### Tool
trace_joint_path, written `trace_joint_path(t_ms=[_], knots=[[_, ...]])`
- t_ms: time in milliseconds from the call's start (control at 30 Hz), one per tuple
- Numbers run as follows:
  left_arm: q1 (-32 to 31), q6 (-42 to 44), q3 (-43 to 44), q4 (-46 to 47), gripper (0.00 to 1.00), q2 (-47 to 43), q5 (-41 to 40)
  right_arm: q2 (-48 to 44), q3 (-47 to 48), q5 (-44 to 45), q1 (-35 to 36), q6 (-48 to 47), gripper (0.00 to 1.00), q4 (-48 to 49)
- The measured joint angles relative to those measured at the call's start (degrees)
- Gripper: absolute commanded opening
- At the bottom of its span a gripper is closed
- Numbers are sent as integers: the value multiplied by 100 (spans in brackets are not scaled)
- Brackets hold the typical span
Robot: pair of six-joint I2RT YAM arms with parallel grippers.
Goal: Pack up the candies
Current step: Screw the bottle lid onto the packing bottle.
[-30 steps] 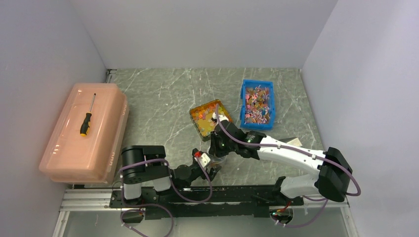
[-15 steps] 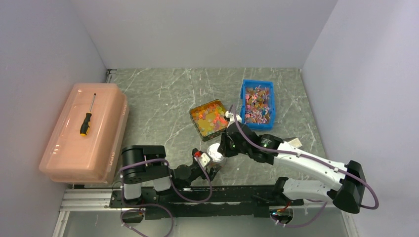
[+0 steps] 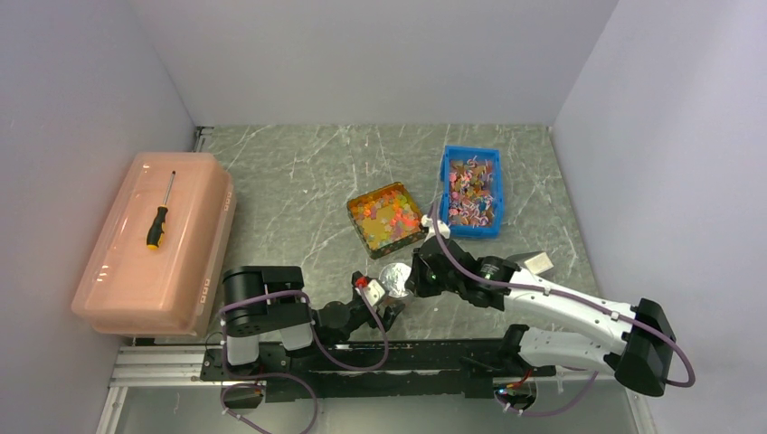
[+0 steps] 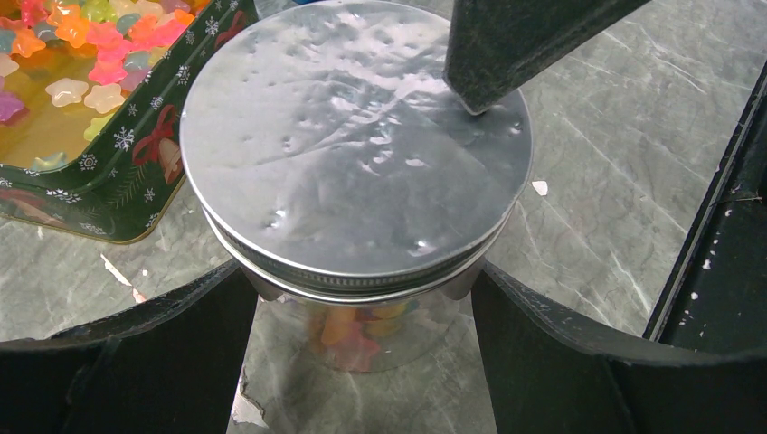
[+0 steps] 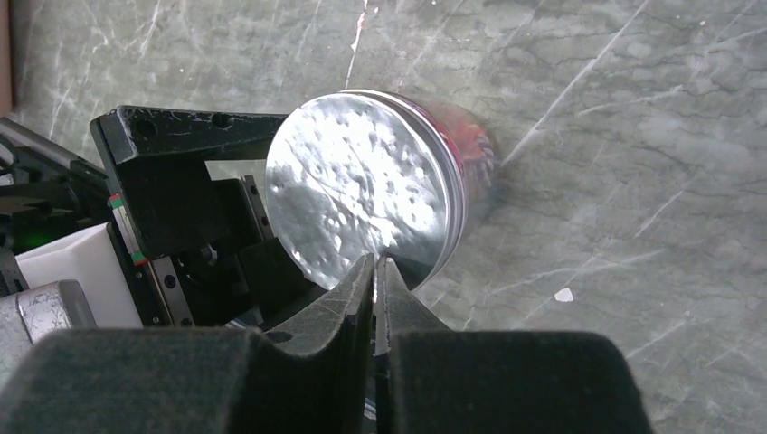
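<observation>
A glass jar (image 4: 362, 330) with a silver lid (image 4: 353, 154) stands on the table, with a few orange and red candies (image 4: 339, 334) inside. My left gripper (image 4: 360, 276) is shut on the jar just under the lid. My right gripper (image 5: 374, 262) is shut and empty, its tips resting on the lid's edge (image 5: 362, 190). One of its fingers shows in the left wrist view (image 4: 488, 54). Loose candies (image 3: 387, 215) fill a green tin tray (image 3: 362, 237) just behind the jar (image 3: 394, 278). No scoop is in view.
A blue bin (image 3: 469, 232) of mixed pieces stands right of the tray. A pink lidded box (image 3: 154, 262) with a screwdriver (image 3: 160, 212) on top sits at the left. A small white object (image 3: 540, 262) lies by the right arm. Walls close in on three sides.
My right gripper has moved from above the jar to its right side, uncovering the silver lid on the jar. The left arm has not moved.
</observation>
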Motion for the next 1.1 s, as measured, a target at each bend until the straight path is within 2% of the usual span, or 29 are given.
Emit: trace_joint_path(t_ms=[333,500,900,1100], knots=[[0,-24,0,4,79,0,0,-168,323,533,0,-133,31,-546],[0,-26,0,7,77,0,11,133,723,828,-28,-393,34,-638],[2,-26,-2,7,75,0,33,608,785,588,-715,-979,31,-337],[4,-33,-4,9,75,0,37,625,833,286,-723,-1108,17,-186]])
